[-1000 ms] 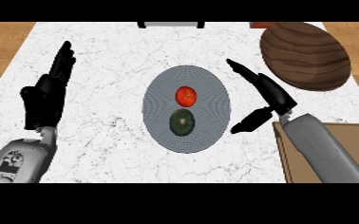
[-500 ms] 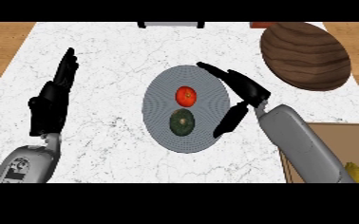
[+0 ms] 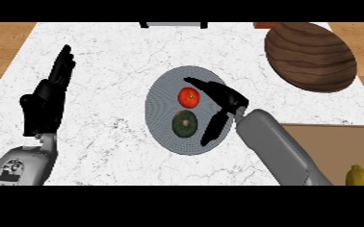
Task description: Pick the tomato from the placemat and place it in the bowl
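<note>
**Right hand open beside tomato on placemat**

The tomato point(image 3: 188, 96) sits on the round grey placemat point(image 3: 162, 89), upper centre, not grasped. It lies just left of the right hand point(image 3: 227, 98), in the gap btwn upper fingers point(image 3: 199, 83) & the lower digit hanging down at its right. Fingers are spread & released, no visible contact w/ the tomato.

A dark green round veg point(image 3: 185, 123) lies just below the tomato, also on the placemat, left of the lower digit.

Wooden bowl point(image 3: 310, 56) stands up & to the right of the fingers, well apart, on the white marble tabletop point(image 3: 113, 120).

Left hand point(image 3: 47, 98) rests at far left, fingers straight & pointing up, holding nothing.

Yellow item point(image 3: 355, 175) shows at lower right edge; cannot tell what it is.
</note>
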